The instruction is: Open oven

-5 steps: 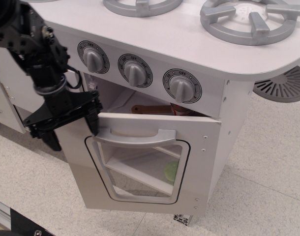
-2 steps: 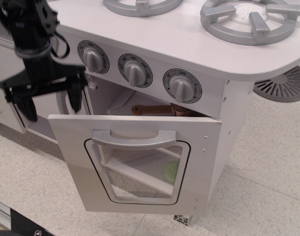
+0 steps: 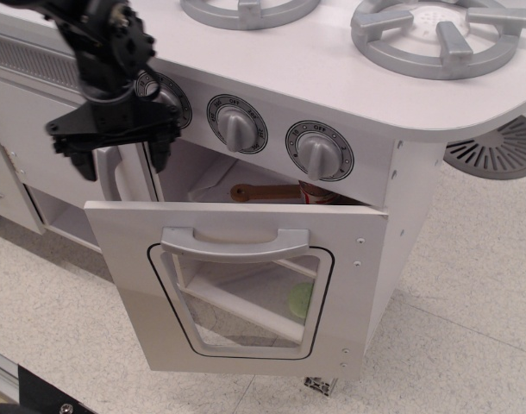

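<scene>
Since the earlier frames the pincer has lifted off the door and drifted up, so it now hangs in front of the leftmost knob, clear of everything below. Its two black fingers stand spread apart, pointing down, with nothing between them.

Below and to the right, the oven sits at the lower middle of the toy kitchen, under the row of knobs. Its door is swung out from the left side, hinged on the right, leaving a wide gap at the top left. Through that gap a brown utensil and something red show inside; through the window a shelf and a green object are visible. The handle lies across the door's upper part, untouched.

Judging by the gap, the door is only partly open and the arm seems to be moving behind its free edge to open it wider. The next move calls for coming back down behind the door's free left edge and pushing outward along the hinge arc.
</scene>
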